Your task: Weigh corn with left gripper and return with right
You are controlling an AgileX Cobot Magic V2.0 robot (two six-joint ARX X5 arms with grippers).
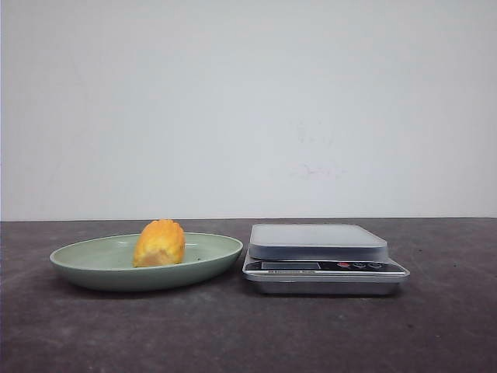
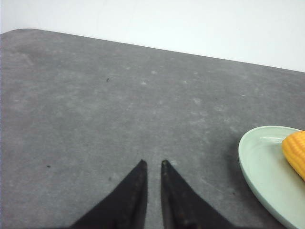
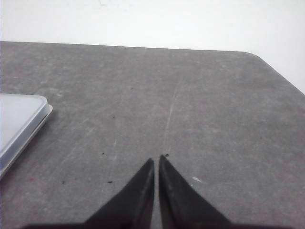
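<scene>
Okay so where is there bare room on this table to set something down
Bare tabletop lies left of the plate, right of the scale, and along the near edge before both. The scale's platform is bare. Crowded: the narrow gap between plate and scale, and the plate, holding the corn.

A pale green plate (image 1: 101, 268) sat on the dark grey table (image 1: 233, 334). At its 3 o'clock, just beside its rim, stood a silver digital scale (image 1: 322, 260), its platform bare, before a white wall (image 1: 248, 101).
</scene>
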